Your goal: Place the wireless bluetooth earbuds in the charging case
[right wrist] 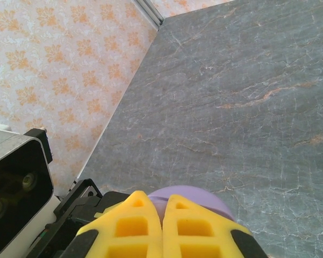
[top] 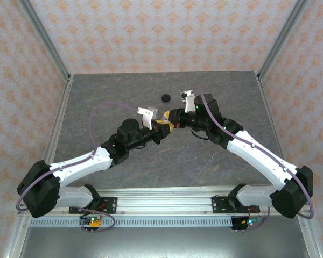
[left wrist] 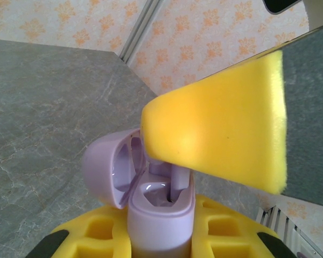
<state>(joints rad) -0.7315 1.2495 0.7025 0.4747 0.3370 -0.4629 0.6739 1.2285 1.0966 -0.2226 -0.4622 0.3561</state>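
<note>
Charging case [left wrist: 161,220]: glossy pale lavender, plain. Earbud [left wrist: 179,181] inside the case: same lavender. Left gripper pads [left wrist: 97,242] flanking the case, right gripper pads [right wrist: 177,226] over it: bright yellow foam. Table [top: 97,107] under the case: grey stone pattern, pale and rust veins. Walls [top: 151,32] behind the case: cream, repeating orange floral motif. Disc [top: 164,97] beyond the case: black

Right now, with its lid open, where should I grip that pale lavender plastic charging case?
Probably the lower body of the pale lavender plastic charging case, from its base end, squeezing opposite sides as the left gripper does. Its hinged lid juts sideways and sockets open at the far end; keep those free.
</note>
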